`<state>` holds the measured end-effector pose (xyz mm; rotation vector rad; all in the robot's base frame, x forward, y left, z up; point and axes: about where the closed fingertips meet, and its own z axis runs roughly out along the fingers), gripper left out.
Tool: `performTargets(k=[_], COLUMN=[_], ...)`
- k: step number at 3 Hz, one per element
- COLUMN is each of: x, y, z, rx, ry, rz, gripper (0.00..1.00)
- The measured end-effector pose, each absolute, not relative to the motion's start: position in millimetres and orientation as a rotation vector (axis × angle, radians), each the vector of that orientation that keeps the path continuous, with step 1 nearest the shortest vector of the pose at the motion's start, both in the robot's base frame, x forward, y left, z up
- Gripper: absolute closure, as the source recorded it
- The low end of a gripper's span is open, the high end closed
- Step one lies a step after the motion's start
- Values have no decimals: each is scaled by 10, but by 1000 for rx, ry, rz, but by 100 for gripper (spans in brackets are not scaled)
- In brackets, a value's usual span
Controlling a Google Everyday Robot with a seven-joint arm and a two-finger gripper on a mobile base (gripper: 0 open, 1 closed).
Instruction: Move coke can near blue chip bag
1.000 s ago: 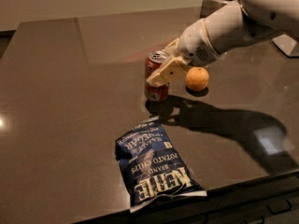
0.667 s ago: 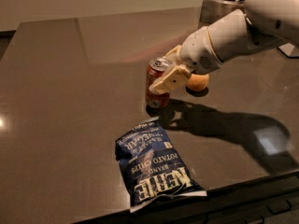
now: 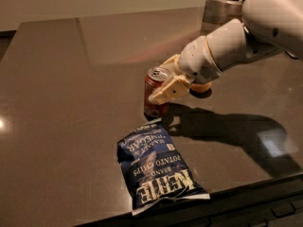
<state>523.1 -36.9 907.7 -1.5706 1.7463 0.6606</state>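
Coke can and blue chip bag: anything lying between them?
Nothing: camera view shows only a sliver of bare tabletop between coke can and blue chip bag. The tool is releasing the can.

Dark, glossy tabletop (image 3: 71, 79). Coke can (image 3: 152, 85) upright mid-surface, being released by the gripper (image 3: 162, 81). Blue chip bag (image 3: 156, 169) lies flat just in front of the can. Orange fruit (image 3: 201, 87) sits just right of the can, mostly hidden.
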Motion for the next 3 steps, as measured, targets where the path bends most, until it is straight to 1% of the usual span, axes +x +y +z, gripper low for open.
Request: performTargets(k=[1, 2, 3], x=[5138, 5123, 5123], y=[-321, -304, -304], z=[9009, 9002, 9002], rx=[-1624, -1632, -1632], ry=[1721, 1716, 1716], rz=[683, 686, 686], gripper=[9, 0, 0])
